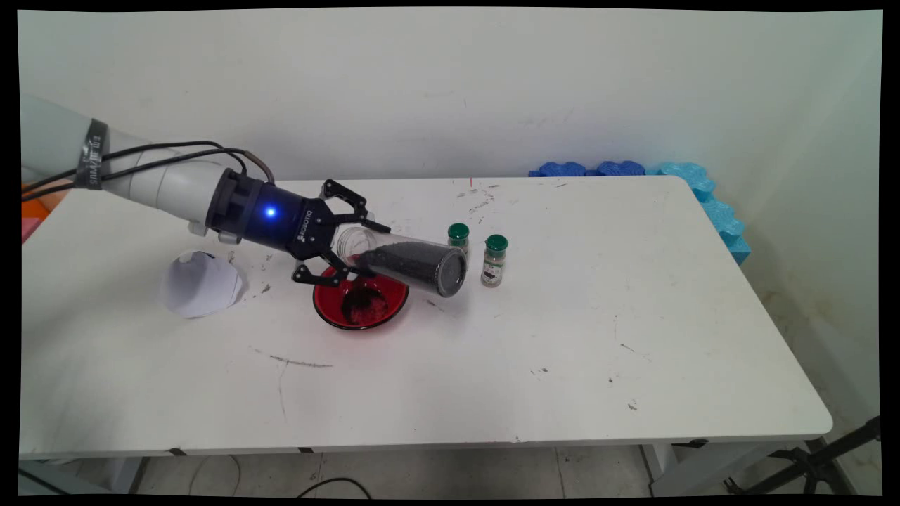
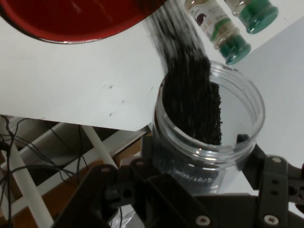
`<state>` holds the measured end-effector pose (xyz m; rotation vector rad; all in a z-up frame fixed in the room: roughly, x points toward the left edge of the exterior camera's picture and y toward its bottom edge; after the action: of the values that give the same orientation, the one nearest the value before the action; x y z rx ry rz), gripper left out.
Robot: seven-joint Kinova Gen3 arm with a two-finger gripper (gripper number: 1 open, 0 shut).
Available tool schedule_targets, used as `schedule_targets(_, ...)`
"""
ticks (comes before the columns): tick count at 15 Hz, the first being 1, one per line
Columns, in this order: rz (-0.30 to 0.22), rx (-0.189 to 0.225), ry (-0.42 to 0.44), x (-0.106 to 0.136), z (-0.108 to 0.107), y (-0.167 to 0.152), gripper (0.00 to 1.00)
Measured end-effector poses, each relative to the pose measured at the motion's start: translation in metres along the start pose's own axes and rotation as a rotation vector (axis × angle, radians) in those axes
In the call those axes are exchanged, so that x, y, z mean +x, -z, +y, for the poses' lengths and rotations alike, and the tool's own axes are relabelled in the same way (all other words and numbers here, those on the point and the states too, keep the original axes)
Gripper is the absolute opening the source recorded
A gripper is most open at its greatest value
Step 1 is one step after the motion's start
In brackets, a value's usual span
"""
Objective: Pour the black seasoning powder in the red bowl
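Here we see the gripper (image 1: 349,242) clamped round a clear jar (image 1: 411,263) of black grains — tipped sideways over the red bowl (image 1: 361,302), beside two green-capped bottles (image 1: 494,261).

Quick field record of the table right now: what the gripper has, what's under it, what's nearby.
gripper: black two-finger gripper, shut on clear plastic jar
held: clear plastic jar of black grains, tipped on its side
below: red bowl, black grains in it, partly under the jar
beside: two small green-capped spice bottles, upright, right of the jar
left: white paper cone, lying on the white table
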<state>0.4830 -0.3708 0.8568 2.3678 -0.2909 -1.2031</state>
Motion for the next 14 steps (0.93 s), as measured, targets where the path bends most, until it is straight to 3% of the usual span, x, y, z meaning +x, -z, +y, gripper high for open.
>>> schedule_targets(14, -0.018, -0.034, 0.082, -0.0027, -0.0041, 0.0032, 0.00)
